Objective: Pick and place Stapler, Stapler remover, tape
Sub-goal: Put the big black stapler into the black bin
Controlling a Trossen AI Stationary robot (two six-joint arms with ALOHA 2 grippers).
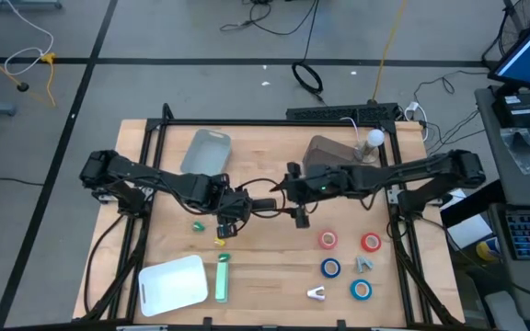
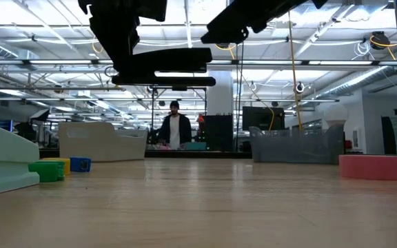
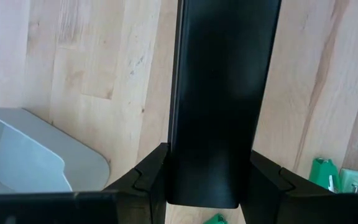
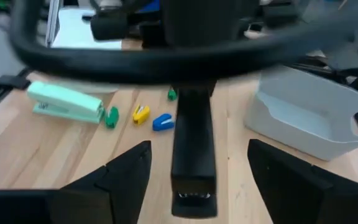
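Note:
A black stapler (image 1: 263,203) hangs level above the table's middle, with my left gripper (image 1: 233,210) shut on its left end. My right gripper (image 1: 296,200) is open. Its fingers (image 4: 124,180) stand on either side of the stapler's free right end (image 4: 193,180), with a gap showing on both sides. A mint-green stapler (image 1: 223,279) lies near the front edge. Small green (image 1: 198,223) and yellow (image 1: 221,239) staple removers lie under the left gripper. Two red tape rolls (image 1: 328,240) and two blue ones (image 1: 330,268) lie flat at the front right. My left gripper pinches the black stapler's two long sides (image 3: 216,155) between its two fingers (image 3: 148,183), near the stapler's left end. The fingers slant down from above and lie across it. The stapler is lifted clear, level, and sticks out toward the table's right.
A light grey bin (image 1: 206,152) stands at the back left, a brownish bin (image 1: 325,152) at the back right, and a white bin (image 1: 173,283) at the front left. Two metal staple removers (image 1: 316,292) lie among the tape rolls. A person stands far behind the table.

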